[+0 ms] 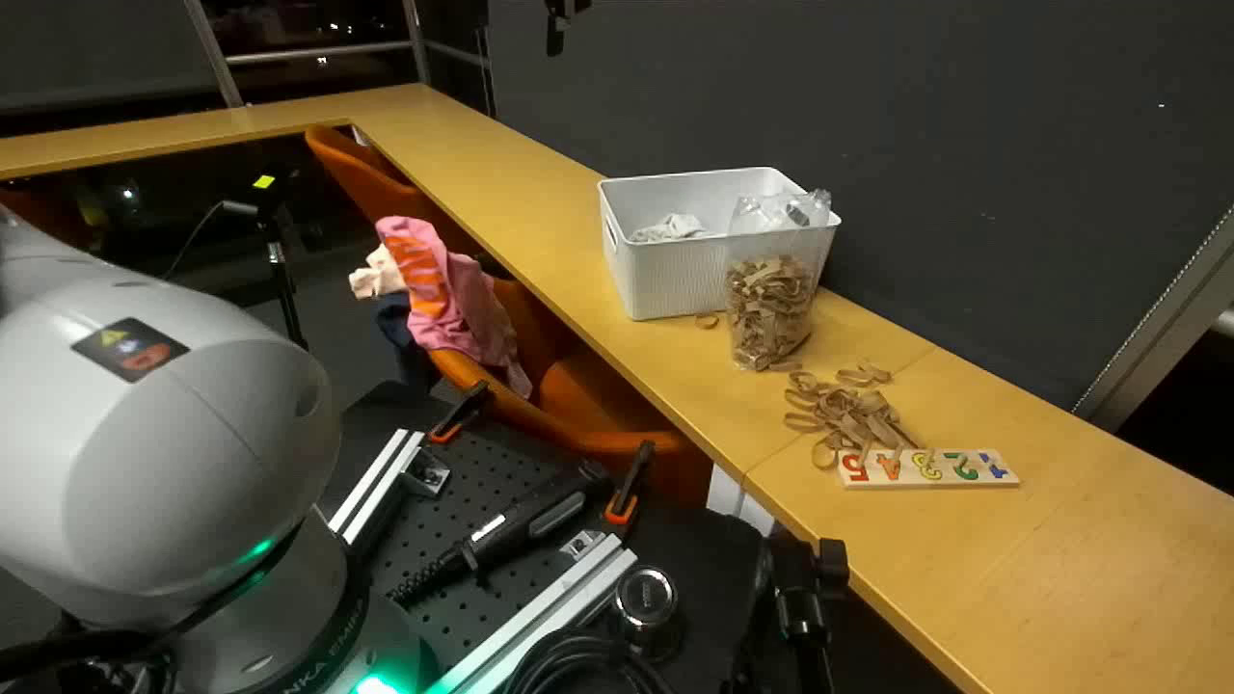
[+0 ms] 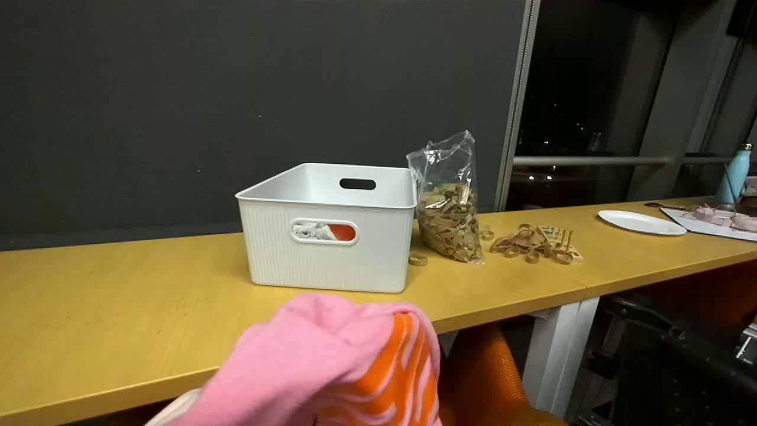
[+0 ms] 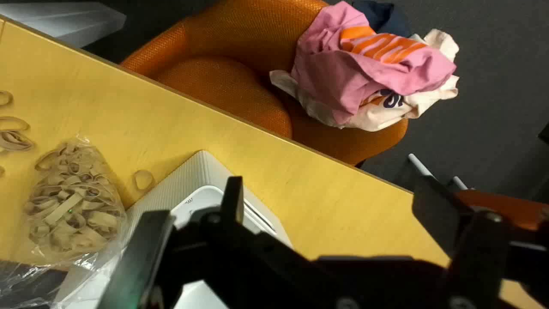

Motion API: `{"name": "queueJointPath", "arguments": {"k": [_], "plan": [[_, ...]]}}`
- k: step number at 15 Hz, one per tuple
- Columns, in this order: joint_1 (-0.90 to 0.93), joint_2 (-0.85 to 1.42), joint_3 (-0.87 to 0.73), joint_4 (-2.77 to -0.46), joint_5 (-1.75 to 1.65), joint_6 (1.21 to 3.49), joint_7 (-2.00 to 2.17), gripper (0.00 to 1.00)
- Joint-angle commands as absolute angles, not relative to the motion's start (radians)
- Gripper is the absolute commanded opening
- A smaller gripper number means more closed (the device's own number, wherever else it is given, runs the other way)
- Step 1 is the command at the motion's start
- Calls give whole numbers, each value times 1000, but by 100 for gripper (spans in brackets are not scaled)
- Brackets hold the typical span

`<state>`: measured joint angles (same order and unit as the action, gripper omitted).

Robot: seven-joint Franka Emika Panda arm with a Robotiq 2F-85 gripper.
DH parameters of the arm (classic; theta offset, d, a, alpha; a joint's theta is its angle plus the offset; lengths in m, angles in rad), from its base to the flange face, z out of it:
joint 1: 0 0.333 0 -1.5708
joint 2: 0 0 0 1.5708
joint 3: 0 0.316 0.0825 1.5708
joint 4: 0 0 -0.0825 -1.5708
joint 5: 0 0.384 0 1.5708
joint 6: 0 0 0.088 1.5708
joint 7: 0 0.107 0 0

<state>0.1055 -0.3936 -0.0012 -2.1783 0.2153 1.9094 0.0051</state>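
Currently the gripper [image 3: 321,210] is seen with its fingers spread well apart; nothing is held, and wood shows through the gap. Nearest to it, the white ribbed storage bin [image 3: 176,189] is found, set on the wooden desk [image 3: 107,111]. In the wrist view the bin is partly covered by one finger, so it is judged to lie below and to that finger's side, not centred in the gap. Whether its rim is touched cannot be told. The long axis is laid across the desk, somewhat askew to the front edge, with a handle slot [image 3: 259,216] turned toward that edge. Crumpled off-white cloth [image 1: 668,227] is contained inside.

One long side is crowded by a clear plastic bag of tan rubber bands [image 3: 73,206], stood against or just beside it; more room is judged available at the handle end, where a strip of tabletop is seen up to the edge. Beyond the edge, pink printed fabric [image 3: 330,77] is draped over an orange chair [image 3: 214,90]. Farther along, loose rubber bands [image 1: 844,414] are heaped just beside a wooden number board [image 1: 927,470]; past these, a white plate [image 2: 641,222] and a light-blue bottle [image 2: 735,174] are noted.
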Motion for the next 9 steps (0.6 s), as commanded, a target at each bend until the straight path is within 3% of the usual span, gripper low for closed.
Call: {"name": "queueJointPath", "arguments": {"k": [1, 9], "plan": [[90, -393, 12, -2175, 221, 1906, 1, 100], [71, -395, 12, -2183, 190, 1898, 24, 100]]}}
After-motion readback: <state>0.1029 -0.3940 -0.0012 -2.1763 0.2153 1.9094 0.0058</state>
